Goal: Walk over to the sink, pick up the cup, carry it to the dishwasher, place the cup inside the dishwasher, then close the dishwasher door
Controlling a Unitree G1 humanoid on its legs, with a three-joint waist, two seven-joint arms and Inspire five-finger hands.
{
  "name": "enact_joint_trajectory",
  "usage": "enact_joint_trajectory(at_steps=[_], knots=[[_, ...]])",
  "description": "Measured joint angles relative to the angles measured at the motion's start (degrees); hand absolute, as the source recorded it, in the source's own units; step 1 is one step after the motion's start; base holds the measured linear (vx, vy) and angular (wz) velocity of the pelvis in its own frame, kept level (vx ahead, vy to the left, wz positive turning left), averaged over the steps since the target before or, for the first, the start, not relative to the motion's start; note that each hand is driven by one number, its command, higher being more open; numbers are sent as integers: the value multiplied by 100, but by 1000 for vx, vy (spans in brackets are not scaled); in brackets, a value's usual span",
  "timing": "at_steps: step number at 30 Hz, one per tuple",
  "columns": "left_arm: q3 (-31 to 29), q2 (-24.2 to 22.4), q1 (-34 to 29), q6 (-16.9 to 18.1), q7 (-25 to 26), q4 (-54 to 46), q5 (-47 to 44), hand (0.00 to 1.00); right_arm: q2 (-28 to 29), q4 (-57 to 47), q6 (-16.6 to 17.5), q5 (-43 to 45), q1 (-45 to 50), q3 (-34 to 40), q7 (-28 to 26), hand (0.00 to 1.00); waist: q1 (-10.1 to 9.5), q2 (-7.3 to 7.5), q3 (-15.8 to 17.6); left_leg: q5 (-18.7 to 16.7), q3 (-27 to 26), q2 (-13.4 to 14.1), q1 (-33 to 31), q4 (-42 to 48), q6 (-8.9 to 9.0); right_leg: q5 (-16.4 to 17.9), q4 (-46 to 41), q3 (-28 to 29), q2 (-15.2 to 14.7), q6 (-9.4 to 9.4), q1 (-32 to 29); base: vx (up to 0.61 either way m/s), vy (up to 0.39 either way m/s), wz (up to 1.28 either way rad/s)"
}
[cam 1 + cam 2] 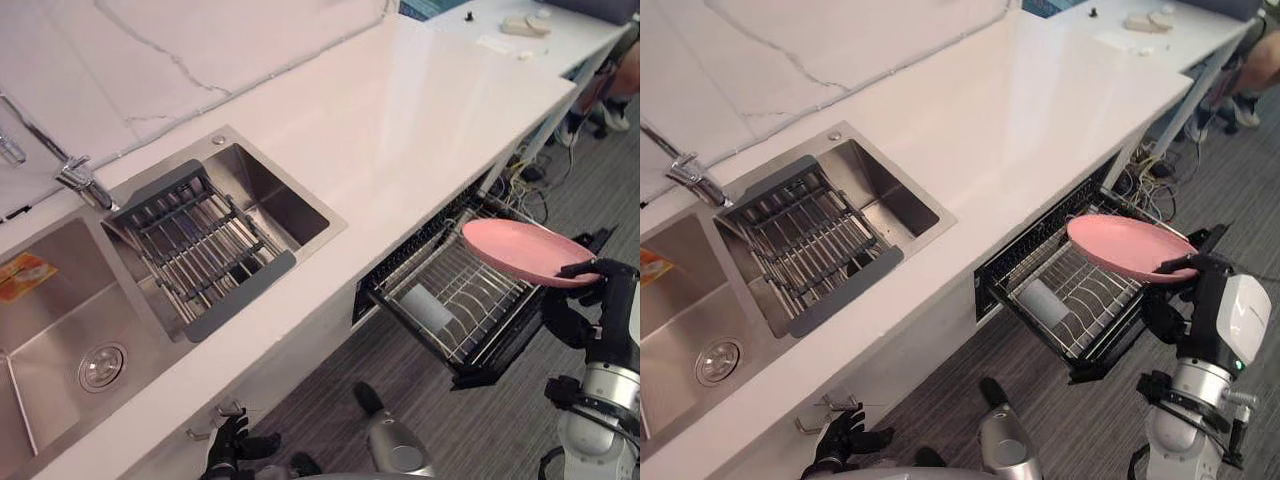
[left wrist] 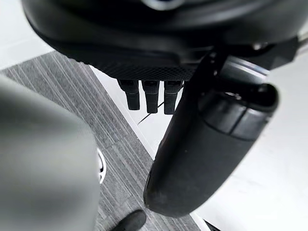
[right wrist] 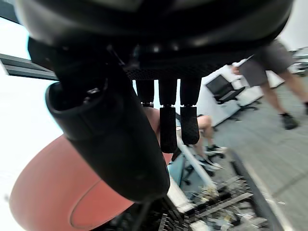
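since fingers of the right hand (image 1: 610, 292) pinch the pink plate (image 1: 520, 250) by its rim, tip it upright, then lower it between the dishwasher rack (image 1: 480, 305) wires just below the fingers; left hand (image 1: 232, 448) hangs slack-fingered.

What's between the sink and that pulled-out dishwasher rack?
Only bare white countertop separates the sink and the dishwasher rack; the left eye view shows it.

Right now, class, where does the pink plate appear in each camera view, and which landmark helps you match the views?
Left eye view: pink plate at the right, pinched by the right hand.
Right eye view: right of centre, above the rack.
Right wrist view: close up, just behind the right hand.
Left wrist view: left hand over striped floor.
Shared landmark: the pulled-out dishwasher rack under the plate.
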State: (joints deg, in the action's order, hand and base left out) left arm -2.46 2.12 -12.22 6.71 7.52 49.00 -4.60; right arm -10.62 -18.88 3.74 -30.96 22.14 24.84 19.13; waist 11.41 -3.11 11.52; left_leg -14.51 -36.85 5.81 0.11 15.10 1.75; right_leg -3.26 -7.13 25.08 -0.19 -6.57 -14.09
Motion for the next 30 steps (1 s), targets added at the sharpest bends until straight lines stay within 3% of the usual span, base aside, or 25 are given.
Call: enact_joint_trajectory(at_steps=[4, 8, 13, 15, 17, 20, 23, 24, 30], knots=[[5, -70, 29, 66, 23, -81, 1, 90, 30, -3, -131, 64, 26, 18, 121, 30, -115, -180, 131, -262, -307, 328, -403, 673, -20, -3, -253, 19, 116, 4, -415, -3, 17, -27], [88, -82, 276, 252, 94, -290, 0, 90, -14, 157, -250, 517, -448, 105, 245, 30, -263, -212, 508, -410, -526, 512, -821, 1146, -73, -8, -465, 13, 133, -2, -848, -12, 14, -5], [550, -221, 740, 408, -28, -496, -6, 90, -434, 927, -255, 995, -1387, 174, 369, 30, -405, -254, 979, -572, -556, 534, -1227, 1382, -134, -83, -504, -40, 62, 20, -1225, -48, 33, -7], [633, -310, 905, 452, -29, -570, -23, 90, -611, 1399, -266, 1204, -1749, 174, 377, 30, -461, -267, 1130, -552, -552, 546, -1363, 1447, -187, -146, -508, -43, 46, -80, -1366, 52, 30, 2], [655, -353, 1037, 472, -32, -591, -72, 90, -720, 1726, -301, 1395, -2019, 174, 377, 30, -512, -318, 1243, -548, -551, 573, -1456, 1497, -192, -215, -509, -61, 48, -192, -1451, 81, 28, 1], [682, -363, 1208, 482, -19, -587, -127, 90, -922, 2267, -315, 1654, -2623, 175, 384, 30, -594, -437, 1333, -536, -551, 581, -1555, 1507, -195, -225, -623, -164, 46, -206, -1601, 95, 21, 2], [695, -358, 1274, 535, -8, -606, -210, 90, -1026, 2914, -315, 1928, -3164, 174, 383, 30, -647, -466, 1386, -530, -534, 571, -1543, 1477, -197, -224, -679, -210, 40, -207, -1610, 49, 11, 7], [725, -357, 1288, 542, -7, -606, -225, 90, -1039, 2997, -315, 1964, -3250, 174, 386, 90, -660, -465, 1403, -528, -534, 561, -1542, 1470, -201, -224, -679, -211, 34, -207, -1611, 35, 11, 3], [789, -411, 1330, 547, 1, -583, -321, 90, -1193, 3740, -376, 2257, -3816, 119, 220, 90, -760, -452, 1417, -445, -512, 449, -1533, 1306, -208, -223, -677, -278, -54, -208, -1627, 16, -3, 8]])
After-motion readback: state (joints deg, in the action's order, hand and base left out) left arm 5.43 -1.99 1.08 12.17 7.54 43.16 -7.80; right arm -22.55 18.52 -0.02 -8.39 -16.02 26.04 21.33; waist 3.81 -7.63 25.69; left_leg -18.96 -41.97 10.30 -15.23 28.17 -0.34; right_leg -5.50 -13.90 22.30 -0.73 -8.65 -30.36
